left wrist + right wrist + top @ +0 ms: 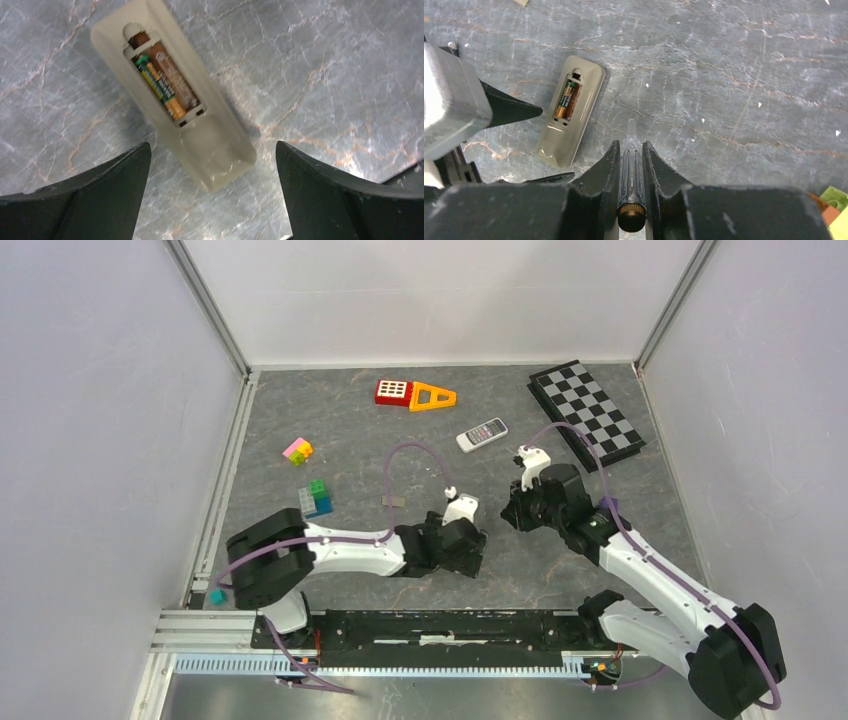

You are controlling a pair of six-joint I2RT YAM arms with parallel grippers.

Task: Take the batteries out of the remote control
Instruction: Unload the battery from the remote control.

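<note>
Left tool (212,150): spread as wide as it goes and gripping nothing. Its two dark fingers (90,195) fill the lower corners of the left wrist view, with the lower end of the remote (220,160) between them and no contact to be seen.
Right tool (630,147): pressed in on a thin pen-like stick (631,172), pinched lengthwise between both fingers. The clear tip pokes out past the fingertips toward the upper frame, and the brass-coloured end cap sits near the bottom edge.
Hidden: in the top view the opened remote is out of sight beneath the two wrist heads at mid frame, and neither tool's fingers can be made out there.
Cut off: both left fingers run off the bottom of the left wrist view; the right fingers run off the bottom of the right wrist view.
Hard to make out: whether the stick's tip meets the tabletop (560,570) cannot be told.
Batteries (165,82): two, side by side in the open bay in the remote's back, upper left of the left wrist view. One is green and gold, one brown; their print is blurred.
Remote: beige, back up, flat on the tabletop, lying diagonally. In the right wrist view it is left of centre, with one left fingertip just beside it.
Second remote (482,433): white, buttons up, upper middle of the top view, near the checkerboard (590,415).
Other items: coloured blocks (317,498) left of centre in the top view.
</note>
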